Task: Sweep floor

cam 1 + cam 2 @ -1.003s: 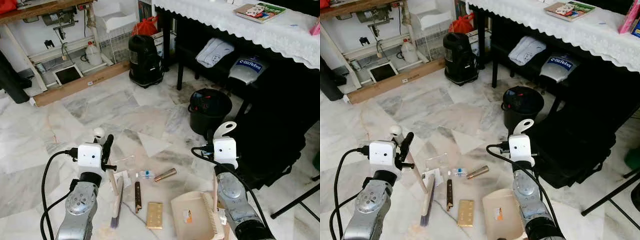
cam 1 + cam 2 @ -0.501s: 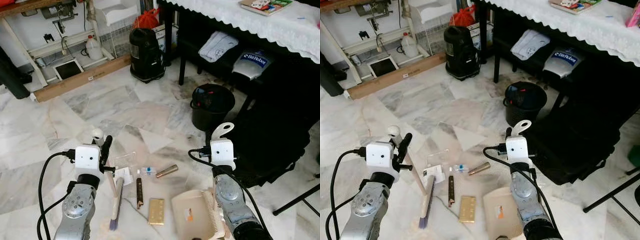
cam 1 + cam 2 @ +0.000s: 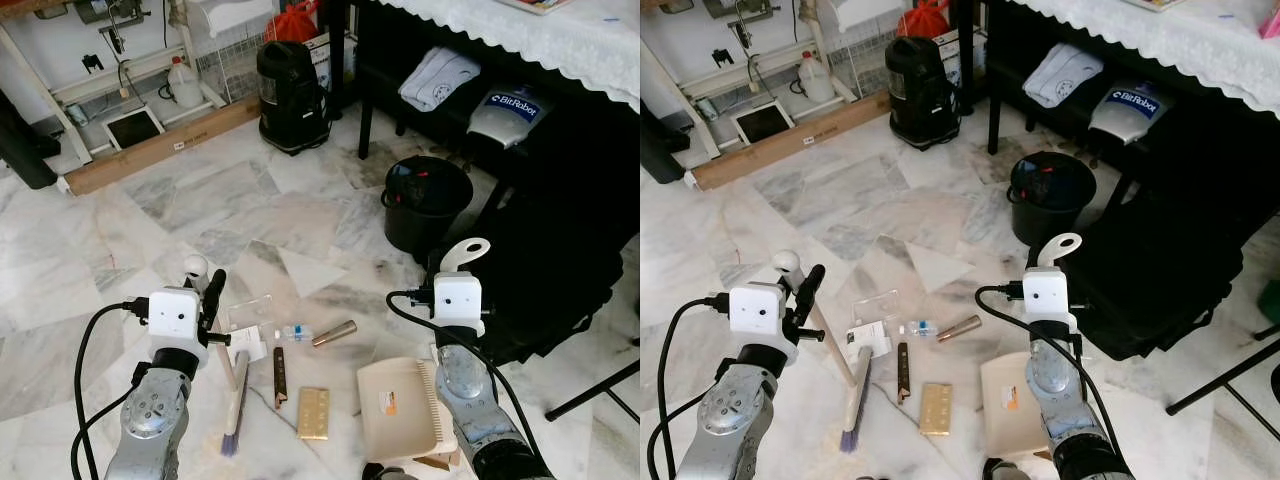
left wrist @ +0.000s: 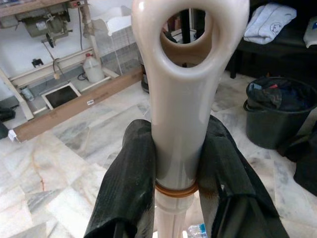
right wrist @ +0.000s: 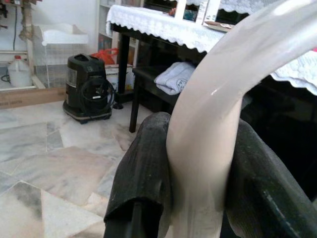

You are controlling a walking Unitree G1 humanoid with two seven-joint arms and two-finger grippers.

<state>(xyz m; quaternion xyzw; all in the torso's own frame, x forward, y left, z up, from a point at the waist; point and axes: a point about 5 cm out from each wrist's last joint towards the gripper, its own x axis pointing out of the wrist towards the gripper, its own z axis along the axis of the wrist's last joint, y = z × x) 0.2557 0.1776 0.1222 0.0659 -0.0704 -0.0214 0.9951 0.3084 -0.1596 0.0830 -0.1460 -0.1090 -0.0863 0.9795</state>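
both silver arms reached forward and down, the left pincer (image 4: 176, 163) and right pincer (image 5: 198, 173) each clamped tight around a handle.

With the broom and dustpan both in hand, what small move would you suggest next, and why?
Probably drag the broom in the left gripper rightward, pushing the gold wrapper toward the dustpan held by the right gripper. The litter lies between brush and pan, whose mouth faces it.

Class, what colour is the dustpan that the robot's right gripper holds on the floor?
The dustpan is cream or pale beige, clearest in the left eye view.
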